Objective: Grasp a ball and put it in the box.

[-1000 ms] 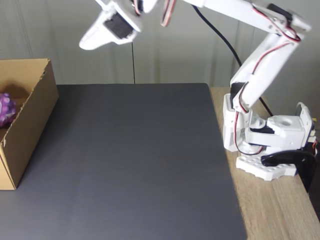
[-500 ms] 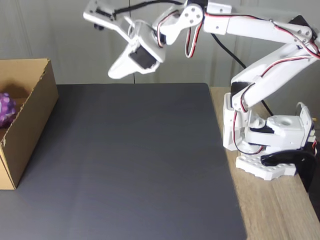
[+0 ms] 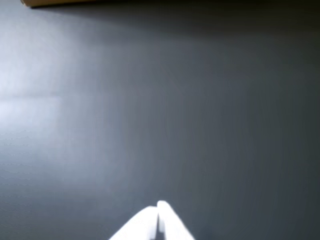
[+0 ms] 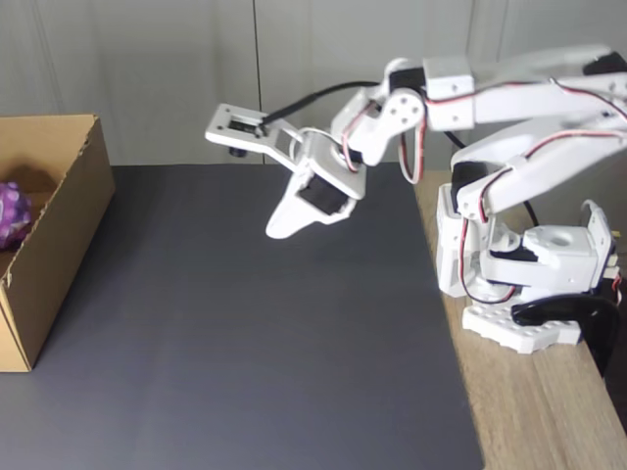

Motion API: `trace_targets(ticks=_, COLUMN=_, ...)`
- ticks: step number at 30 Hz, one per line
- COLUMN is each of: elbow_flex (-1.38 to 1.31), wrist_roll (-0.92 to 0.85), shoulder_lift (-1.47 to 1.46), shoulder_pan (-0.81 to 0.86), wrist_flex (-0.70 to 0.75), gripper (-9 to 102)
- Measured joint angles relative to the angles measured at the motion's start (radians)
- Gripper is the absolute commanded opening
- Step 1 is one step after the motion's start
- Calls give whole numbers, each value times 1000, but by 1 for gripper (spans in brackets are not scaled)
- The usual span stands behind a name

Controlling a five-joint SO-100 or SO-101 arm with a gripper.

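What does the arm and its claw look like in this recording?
The arm is built of white plastic segments with black servo bodies set into the joints. Thin red, black and white wires loop between the links, and a thicker black cable runs behind. The claw has smooth white tapered fingers; in the wrist view they come to pale points. A black clamp holds the white base.

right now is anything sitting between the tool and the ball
Only the box's near wall. The ball already lies inside the cardboard box, while the shut tool hangs over the bare dark mat.
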Motion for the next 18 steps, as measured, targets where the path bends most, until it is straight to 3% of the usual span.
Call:
trace_targets(ticks=9, elbow_flex=160, wrist_roll=-35, shoulder_lift=179, shoulder_pan=35, wrist_flex=8, gripper=0)
trace_targets(ticks=18, elbow_flex=305, wrist_roll=-83, shoulder_lift=479, shoulder_pan=38, wrist_flex=163, gripper=0)
